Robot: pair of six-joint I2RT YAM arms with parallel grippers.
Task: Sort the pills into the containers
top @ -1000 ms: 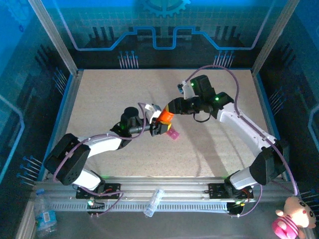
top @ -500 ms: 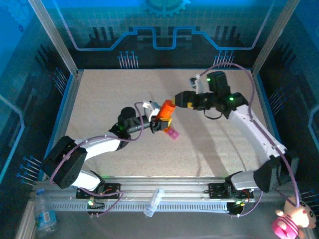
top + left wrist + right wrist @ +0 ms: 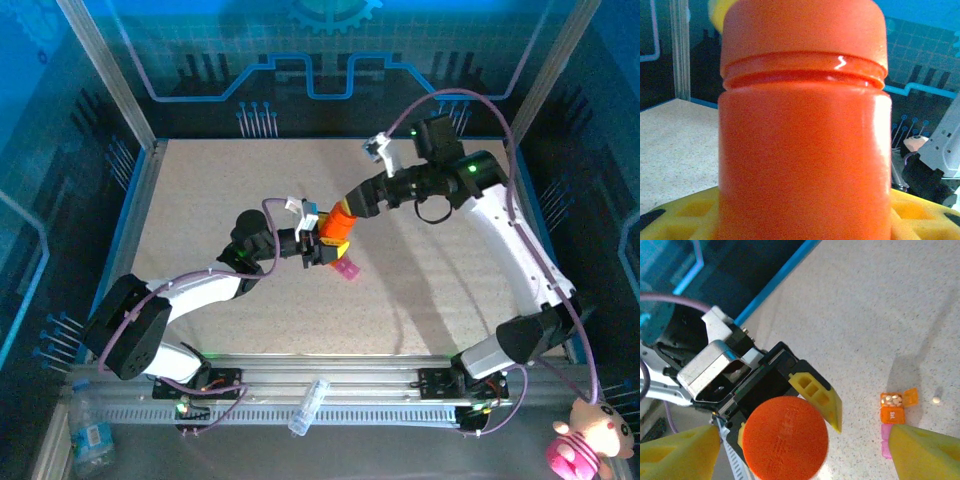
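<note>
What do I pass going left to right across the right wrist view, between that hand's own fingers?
Left arm's metal wrist mount → orange bottle, cap facing the camera → containers, one orange compartment open with pills inside → loose pill.

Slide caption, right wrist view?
Open right gripper above the orange bottle held by the left gripper; pill strip and one loose pill on the table.

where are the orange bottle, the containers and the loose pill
orange bottle (image 3: 785, 437), right wrist view, top of its cap
containers (image 3: 893, 414), right wrist view, an orange compartment
loose pill (image 3: 936, 400), right wrist view, its middle
</note>
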